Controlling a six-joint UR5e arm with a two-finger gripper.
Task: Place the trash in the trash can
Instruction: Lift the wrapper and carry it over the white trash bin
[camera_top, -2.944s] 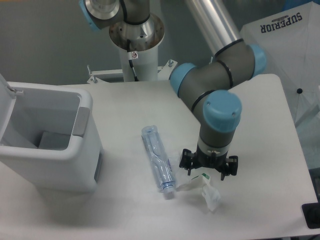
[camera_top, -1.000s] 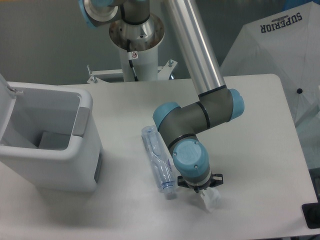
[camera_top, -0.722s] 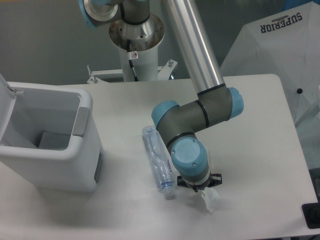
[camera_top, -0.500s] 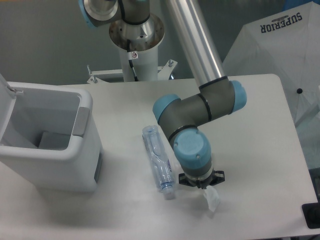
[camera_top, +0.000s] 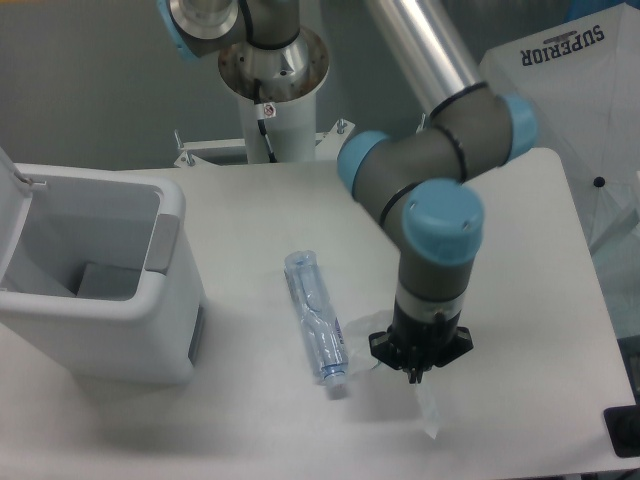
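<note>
You see the table (camera_top: 250, 200) carrying the trash can (camera_top: 100, 290) at its left, lid raised. The crushed bottle (camera_top: 317, 318) lies flat near the centre, cap toward the front edge. Right of it, the gripper (camera_top: 418, 372) is clenched on the wrapper (camera_top: 429, 410), which hangs below the fingers, well apart from the trash can.

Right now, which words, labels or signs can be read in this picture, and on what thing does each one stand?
"SUPERIOR": black letters on the white canopy at the top right, behind the table.
Small red round sign on the sticker on the arm's base column: too small to read.
Label on the bottle: colours only, no letters readable.
Wrapper under the hand: no print readable.
Bin: no text seen.
</note>
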